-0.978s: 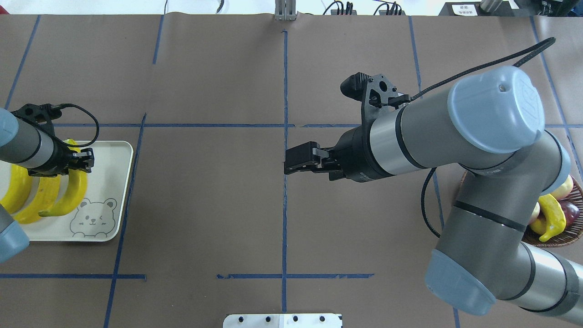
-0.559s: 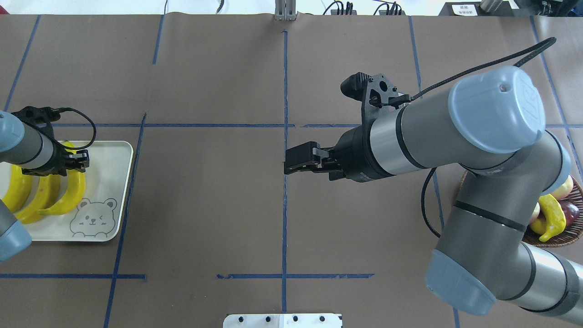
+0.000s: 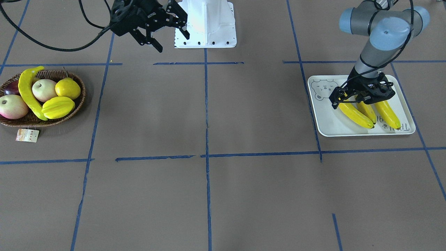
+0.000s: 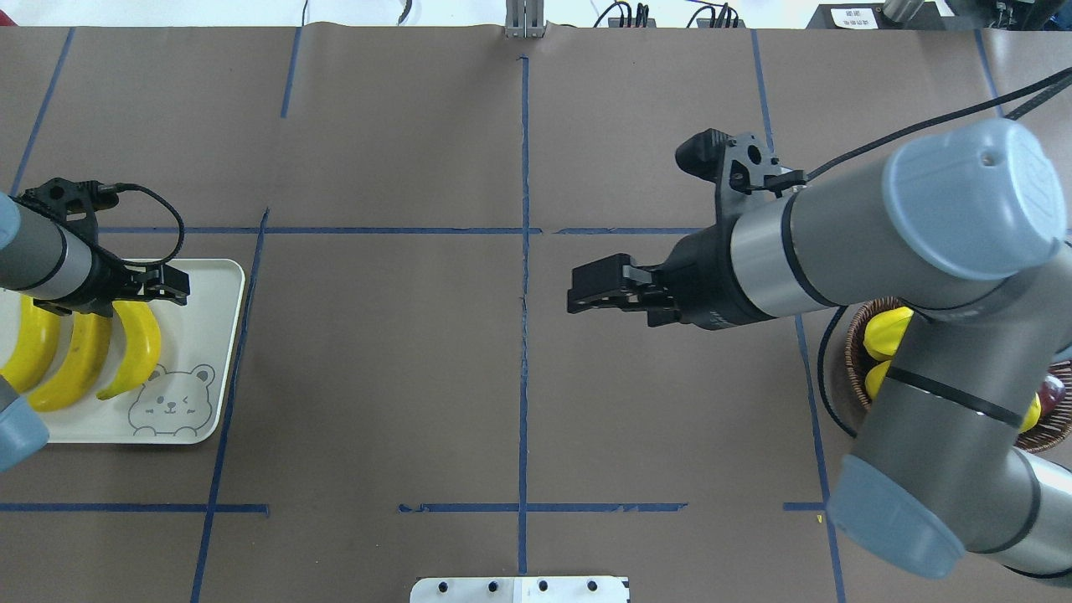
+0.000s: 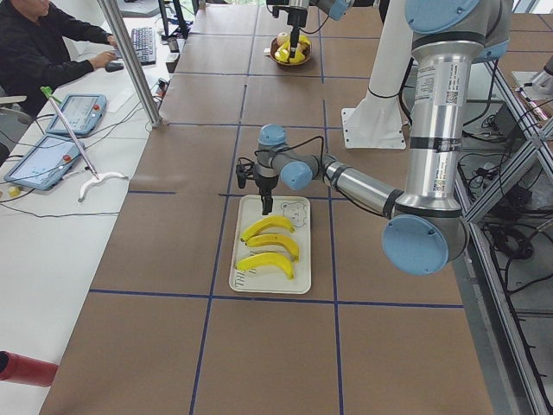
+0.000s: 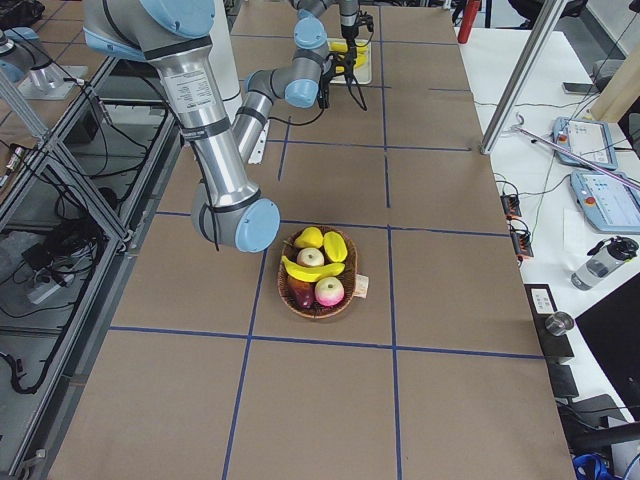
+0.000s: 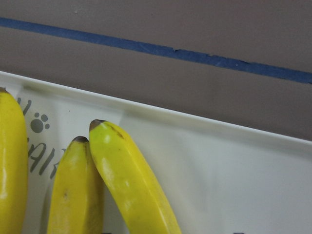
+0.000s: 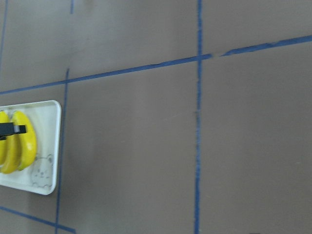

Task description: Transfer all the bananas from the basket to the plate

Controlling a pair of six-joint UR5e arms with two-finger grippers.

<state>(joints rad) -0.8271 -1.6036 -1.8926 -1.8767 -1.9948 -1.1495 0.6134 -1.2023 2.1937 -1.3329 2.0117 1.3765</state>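
Three yellow bananas [image 4: 138, 347] lie side by side on the white bear-print plate [image 4: 201, 335] at the table's left end, and they also show in the front view [image 3: 355, 116]. My left gripper [image 4: 172, 285] is open and empty, just above their far ends [image 3: 362, 97]. The left wrist view shows banana tips [image 7: 126, 175] on the plate [image 7: 234, 170]. One banana [image 3: 28, 92] lies in the wicker basket [image 3: 48, 120]. My right gripper [image 4: 578, 297] is open and empty above the table's middle, in the front view [image 3: 167, 31] too.
The basket also holds apples [image 3: 43, 90], a lemon [image 3: 68, 89] and a starfruit [image 3: 57, 107]. A paper tag [image 3: 27, 135] lies beside it. My right arm hides most of the basket [image 4: 1051, 431] in the overhead view. The white robot base [image 3: 205, 24] stands between the arms.
My left gripper has let go of the third banana and drawn back off it; the banana now lies flat on the plate. My right arm has moved right, toward the basket.
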